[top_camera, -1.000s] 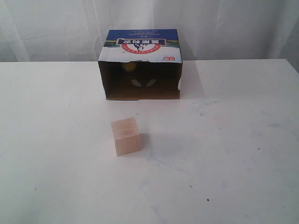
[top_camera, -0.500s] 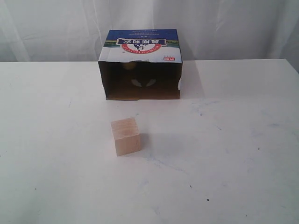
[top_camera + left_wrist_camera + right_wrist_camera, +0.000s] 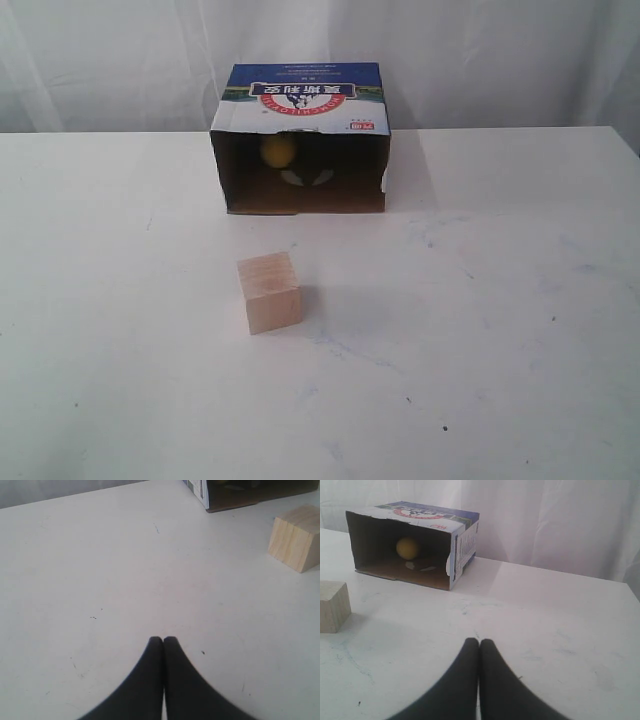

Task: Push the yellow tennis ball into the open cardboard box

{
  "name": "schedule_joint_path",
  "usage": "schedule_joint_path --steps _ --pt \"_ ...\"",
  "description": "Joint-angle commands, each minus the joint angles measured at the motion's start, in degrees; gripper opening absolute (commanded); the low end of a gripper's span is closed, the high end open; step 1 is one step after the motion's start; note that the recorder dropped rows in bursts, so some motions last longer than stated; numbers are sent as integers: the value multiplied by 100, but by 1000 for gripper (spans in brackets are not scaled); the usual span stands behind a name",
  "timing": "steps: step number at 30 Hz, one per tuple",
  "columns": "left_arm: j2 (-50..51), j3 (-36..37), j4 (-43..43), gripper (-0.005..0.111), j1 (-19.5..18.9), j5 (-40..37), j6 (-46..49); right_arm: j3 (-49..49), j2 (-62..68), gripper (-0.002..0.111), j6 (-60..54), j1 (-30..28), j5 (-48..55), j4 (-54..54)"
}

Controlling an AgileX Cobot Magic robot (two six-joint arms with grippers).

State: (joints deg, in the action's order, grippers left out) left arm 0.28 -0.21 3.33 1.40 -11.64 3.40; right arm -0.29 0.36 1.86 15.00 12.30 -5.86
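Observation:
The yellow tennis ball (image 3: pixel 278 151) lies inside the open cardboard box (image 3: pixel 299 95), at the back left of its dark interior; the right wrist view shows the ball (image 3: pixel 407 548) inside the box (image 3: pixel 462 542) too. The box lies on its side at the table's far middle, its opening facing the front. Neither arm shows in the exterior view. My left gripper (image 3: pixel 163 640) is shut and empty over bare table, far from the box corner (image 3: pixel 200 492). My right gripper (image 3: pixel 479 642) is likewise shut with nothing in it, well short of the box.
A pale wooden cube (image 3: pixel 268 292) stands on the white table (image 3: pixel 500 300) in front of the box, also seen as the cube (image 3: pixel 296 538) in the left wrist view and the cube (image 3: pixel 332 606) in the right. White curtains hang behind the table.
The yellow ball has rolled a little forward and down inside the box and shows more clearly. The cube and box have not moved.

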Motion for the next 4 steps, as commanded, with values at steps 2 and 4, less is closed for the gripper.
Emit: schedule_joint_path --steps 2,4 --pt "-28 21 13 0 -16 8 -43 29 -36 0 -17 -17 21 7" --pt "-28 21 13 0 -16 8 -43 29 -36 0 -17 -17 21 7"
